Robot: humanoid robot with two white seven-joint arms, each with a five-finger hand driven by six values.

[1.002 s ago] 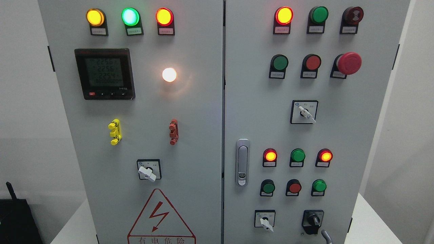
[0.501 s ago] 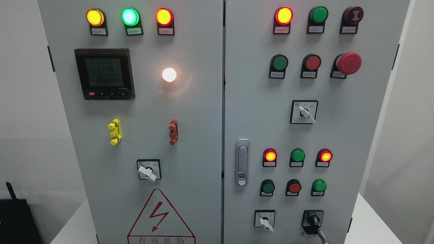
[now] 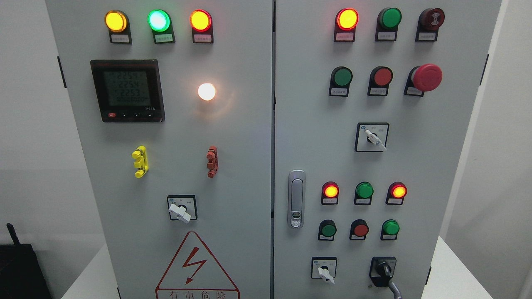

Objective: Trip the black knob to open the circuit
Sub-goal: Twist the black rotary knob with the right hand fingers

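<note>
One grey finger [image 3: 395, 286] is all that shows of the robot, poking up from the bottom edge at the lower right of the frame with its tip against the lower right side of the black knob [image 3: 383, 270]. Which arm it belongs to cannot be told, since no arm is in view, and whether the fingers are spread or curled cannot be told either, because only this one tip is visible.

The black knob sits in the bottom right corner of the right cabinet door [image 3: 415, 166], on a dark square plate, just right of a small white switch [image 3: 324, 270] and below a row of green, red and green buttons. Its handle leans a little from upright, top tilted to the left. Higher up the door, the big red mushroom button [image 3: 427, 77] stays well clear of the action. Over on the left door, the meter [image 3: 127, 90] and the bright white lamp [image 3: 206, 91] are lit.

By my reading the step in hand is first contact, with the turn itself not yet done. Next up, it needs a firmer purchase on the handle, then a steady twist without sliding off the narrow grip.
</note>
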